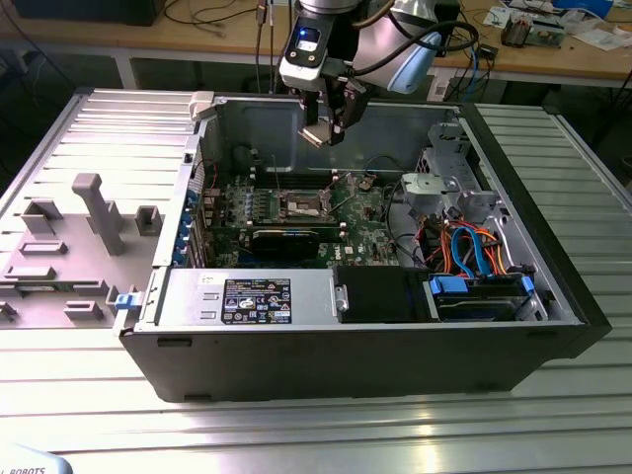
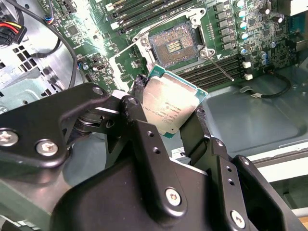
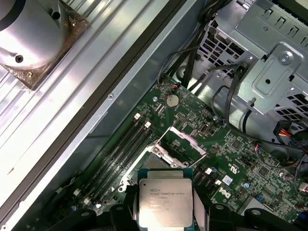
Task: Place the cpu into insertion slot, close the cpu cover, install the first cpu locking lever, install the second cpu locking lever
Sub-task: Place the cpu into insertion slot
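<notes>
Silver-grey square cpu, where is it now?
The cpu is clamped in the black gripper, above the green board's square insertion slot, in both wrist views.

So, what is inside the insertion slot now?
A bare contact grid fills the insertion slot; no chip. The cpu, held by the gripper above it, covers part of the slot in the first wrist view.

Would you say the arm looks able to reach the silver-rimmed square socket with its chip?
Probably yes: the jaws hold the flat silver-grey square chip above the silver-rimmed square socket, which lies uncovered, with nothing between.
</notes>
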